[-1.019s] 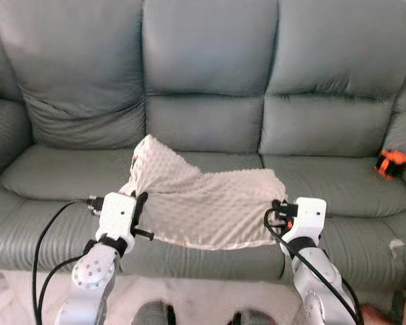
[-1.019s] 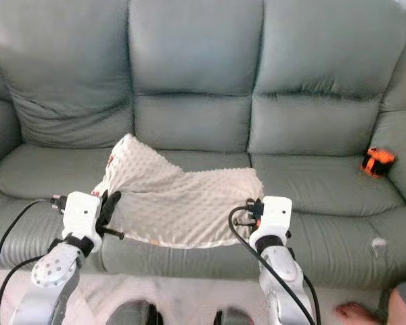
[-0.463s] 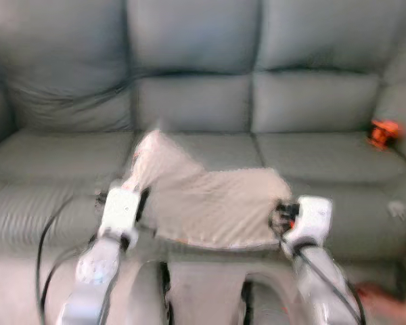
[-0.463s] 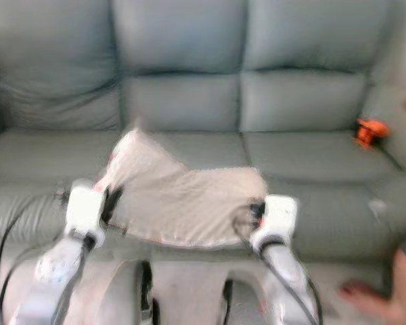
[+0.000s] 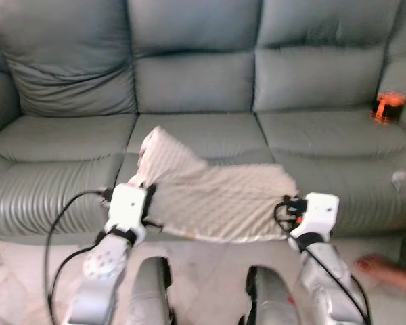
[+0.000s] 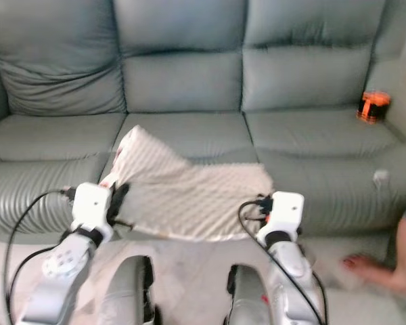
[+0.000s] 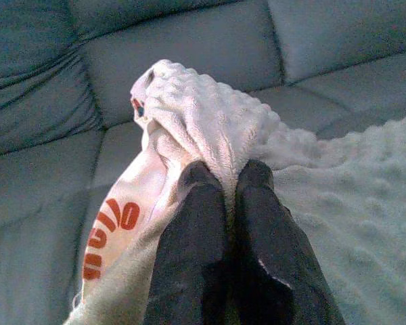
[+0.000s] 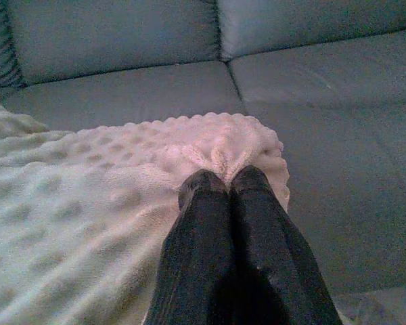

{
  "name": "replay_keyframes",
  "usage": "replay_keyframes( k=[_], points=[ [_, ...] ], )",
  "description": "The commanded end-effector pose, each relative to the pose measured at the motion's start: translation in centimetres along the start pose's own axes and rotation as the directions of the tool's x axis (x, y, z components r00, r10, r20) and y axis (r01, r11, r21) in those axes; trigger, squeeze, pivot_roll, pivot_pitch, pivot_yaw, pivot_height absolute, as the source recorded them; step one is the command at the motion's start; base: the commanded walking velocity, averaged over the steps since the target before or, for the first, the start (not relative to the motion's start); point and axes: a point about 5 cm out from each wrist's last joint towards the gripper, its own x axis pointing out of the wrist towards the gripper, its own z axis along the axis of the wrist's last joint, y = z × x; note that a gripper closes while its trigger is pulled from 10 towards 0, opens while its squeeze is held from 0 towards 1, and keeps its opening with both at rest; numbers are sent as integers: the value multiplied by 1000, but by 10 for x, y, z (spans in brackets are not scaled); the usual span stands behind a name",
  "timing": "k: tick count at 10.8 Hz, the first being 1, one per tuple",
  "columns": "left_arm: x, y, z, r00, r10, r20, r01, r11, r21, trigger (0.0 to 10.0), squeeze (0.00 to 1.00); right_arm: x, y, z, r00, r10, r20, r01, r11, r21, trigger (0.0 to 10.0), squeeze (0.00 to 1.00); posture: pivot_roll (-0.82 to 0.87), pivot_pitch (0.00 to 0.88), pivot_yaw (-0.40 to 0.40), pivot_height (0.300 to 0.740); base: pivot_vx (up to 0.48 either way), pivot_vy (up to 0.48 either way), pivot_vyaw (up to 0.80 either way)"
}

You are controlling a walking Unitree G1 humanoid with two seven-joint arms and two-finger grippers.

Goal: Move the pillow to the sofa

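A cream, bumpy-textured pillow (image 5: pixel 213 196) hangs stretched between my two grippers in front of the grey sofa (image 5: pixel 196 88). My left gripper (image 7: pixel 222 177) is shut on its bunched left corner, where red print shows on the underside. My right gripper (image 8: pixel 223 181) is shut on the pillow's right corner. In the head views the left gripper (image 5: pixel 149 195) and right gripper (image 5: pixel 284 205) hold the pillow level over the sofa's front edge, above my knees.
An orange and black object (image 5: pixel 387 107) sits on the sofa's right seat by the armrest. A small white scrap (image 5: pixel 398 178) lies on the right seat front. A person's foot (image 5: pixel 386 267) rests on the pale floor at the right.
The camera has dropped and pulled back from the sofa: the seats now sit higher in view and my knees show. Both grippers keep their hold on the pillow.
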Motion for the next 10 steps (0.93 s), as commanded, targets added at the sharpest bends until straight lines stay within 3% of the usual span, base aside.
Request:
replay_keyframes(
  k=[1, 7, 10],
  points=[
    [5, 0, 10, 999, -11, 37, 11, 1000, -10, 10000, 0, 4, 1, 8, 999, -3, 40, 3, 1000, 4, 10000, 0, 42, 28, 47, 620, 0, 0, 0],
    [4, 0, 8, 1000, -17, 24, 17, 999, -35, 10000, 0, 1, 1, 8, 999, 6, 44, -6, 1000, 3, 10000, 0, 39, 29, 44, 620, 396, 0, 0],
    [3, -1, 5, 1000, -2, 12, 2, 1000, -28, 10000, 0, 0, -1, 9, 999, 7, 43, -7, 1000, -5, 10000, 0, 32, 39, 42, 620, 99, 0, 0]
  ],
)
